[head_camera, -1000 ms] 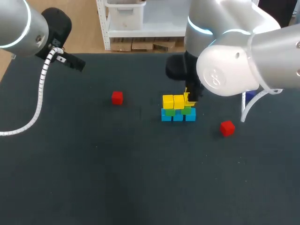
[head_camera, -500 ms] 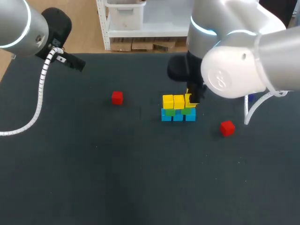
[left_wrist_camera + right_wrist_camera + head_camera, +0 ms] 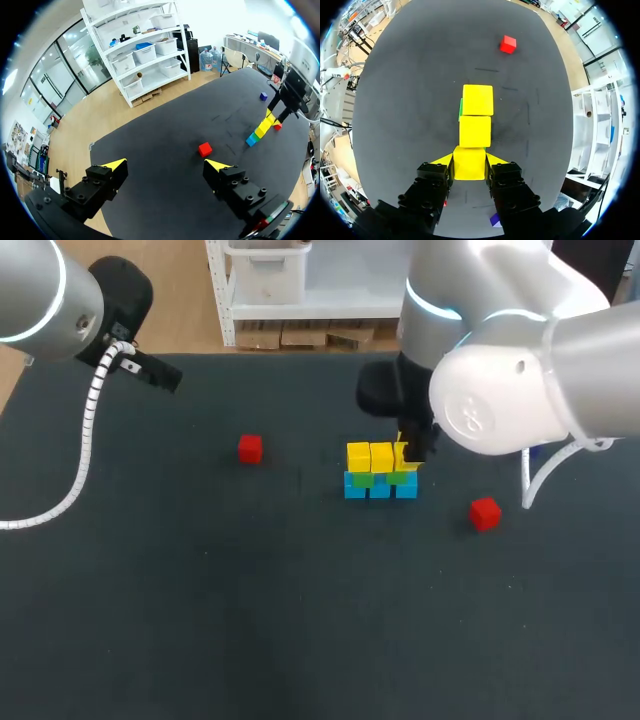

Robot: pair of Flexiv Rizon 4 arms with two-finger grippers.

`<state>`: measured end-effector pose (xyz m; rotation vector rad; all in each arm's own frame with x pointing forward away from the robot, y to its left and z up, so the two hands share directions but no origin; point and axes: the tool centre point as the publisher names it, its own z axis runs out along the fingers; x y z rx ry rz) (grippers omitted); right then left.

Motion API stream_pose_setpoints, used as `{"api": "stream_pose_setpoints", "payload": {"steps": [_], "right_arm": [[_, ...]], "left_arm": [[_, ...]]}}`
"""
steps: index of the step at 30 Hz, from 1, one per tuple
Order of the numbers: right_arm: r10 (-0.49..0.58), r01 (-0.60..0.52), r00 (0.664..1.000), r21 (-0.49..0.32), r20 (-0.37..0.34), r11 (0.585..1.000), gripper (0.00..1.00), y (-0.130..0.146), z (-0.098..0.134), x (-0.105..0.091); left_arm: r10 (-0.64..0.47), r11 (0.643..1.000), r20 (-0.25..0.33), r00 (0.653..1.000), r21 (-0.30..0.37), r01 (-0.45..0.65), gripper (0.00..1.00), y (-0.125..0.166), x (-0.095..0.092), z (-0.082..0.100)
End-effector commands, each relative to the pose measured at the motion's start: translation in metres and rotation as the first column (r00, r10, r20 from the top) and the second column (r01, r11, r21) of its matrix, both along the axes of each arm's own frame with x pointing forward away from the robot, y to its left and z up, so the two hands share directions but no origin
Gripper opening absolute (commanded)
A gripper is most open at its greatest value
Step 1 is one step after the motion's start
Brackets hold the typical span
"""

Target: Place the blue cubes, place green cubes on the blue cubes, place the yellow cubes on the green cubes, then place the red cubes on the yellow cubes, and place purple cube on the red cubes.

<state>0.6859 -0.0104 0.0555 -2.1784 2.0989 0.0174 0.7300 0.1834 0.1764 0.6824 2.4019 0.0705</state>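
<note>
right fingers (image 3: 495, 161) clamp a yellow cube (image 3: 469, 163), one of three; left fingers (image 3: 114, 165) apart; two red cubes (image 3: 250, 448) loose

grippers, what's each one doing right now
Left gripper: open, holding nothing.
Right gripper: closed on a yellow cube.
</note>
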Motion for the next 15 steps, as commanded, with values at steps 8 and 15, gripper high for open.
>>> {"api": "stream_pose_setpoints", "payload": {"steps": [8, 15], "right_arm": [[-0.006, 0.006, 1.0, -0.001, 0.006, 1.0, 0.29, -0.0003, -0.0008, -0.001], [-0.005, 0.005, 1.0, 0.001, 0.005, 1.0, 0.36, -0.0001, -0.0009, -0.0009]], "left_arm": [[-0.004, 1.0, -0.001, 1.0, -0.003, 0.004, 1.0, 0.0011, 0.0009, 0.0], [-0.004, 1.0, -0.001, 1.0, -0.003, 0.004, 1.0, 0.0011, 0.0009, 0.0]]}}
